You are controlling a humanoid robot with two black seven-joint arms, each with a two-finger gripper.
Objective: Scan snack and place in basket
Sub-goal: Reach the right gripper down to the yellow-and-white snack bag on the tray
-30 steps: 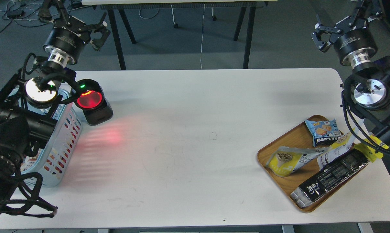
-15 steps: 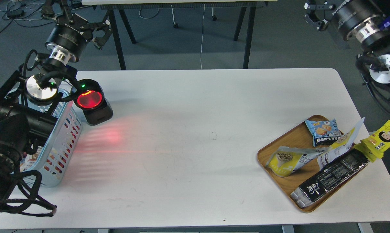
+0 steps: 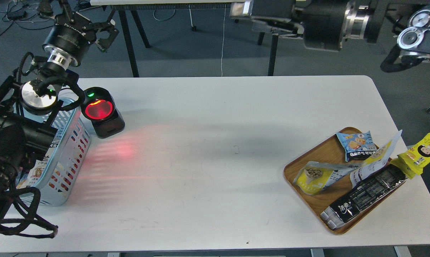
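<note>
Wooden tray (image 3: 309,205) at lower right of the counter (image 3: 215,160). In it: snack (image 3: 316,175) lying flat at the tray's left side, yellow end toward the frame's left; a second pouch (image 3: 373,162) just right of it, leaning up; blue packet (image 3: 357,144) at the tray's top; long black packet (image 3: 364,196) laid diagonally along the lower right edge. A yellow packet (image 3: 420,155) sits off the tray, at the counter's right edge.

Basket (image 3: 70,153) at far left, partly behind the left arm; printed packaging shows through its slots. Scanner (image 3: 102,112) just right of it, glowing red.

Left gripper (image 3: 102,32), upper left, fingers spread, empty. Right gripper (image 3: 249,16), top centre, empty; fingers' spread cannot be told.
</note>
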